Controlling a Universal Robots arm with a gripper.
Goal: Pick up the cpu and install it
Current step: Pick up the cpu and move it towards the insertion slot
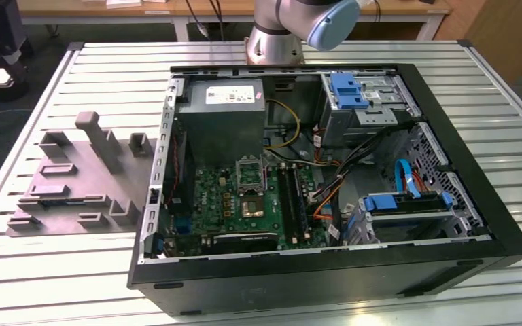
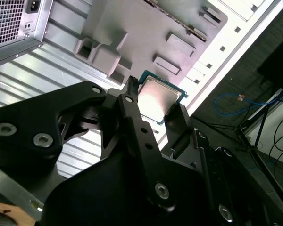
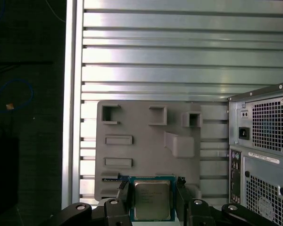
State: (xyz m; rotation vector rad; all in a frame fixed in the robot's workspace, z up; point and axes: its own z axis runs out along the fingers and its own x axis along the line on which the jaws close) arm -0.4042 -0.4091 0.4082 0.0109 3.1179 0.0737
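The cpu [image 3: 152, 201], a small square chip with a silver-grey top and green rim, sits between my gripper's [image 3: 152, 186] two black fingers, which are shut on its edges. It hangs high above the grey moulded fixture [image 3: 146, 141] on the slatted table. In the second wrist view the cpu [image 2: 159, 97] is pinched by the gripper [image 2: 156, 98] over the fixture [image 2: 141, 33]. The exterior view has the dark socket frame [image 1: 250, 173] on the green motherboard [image 1: 242, 204] inside the open computer case [image 1: 334, 272].
The fixture [image 1: 79, 183] lies at the exterior view's left of the case, with tall upright blocks. A grey power-supply box [image 1: 229, 115], blue drive brackets [image 1: 349, 90] and cables fill the case. The case's rear panel [image 3: 262, 155] stands beside the fixture. The arm's base [image 1: 274, 44] rises behind the case.
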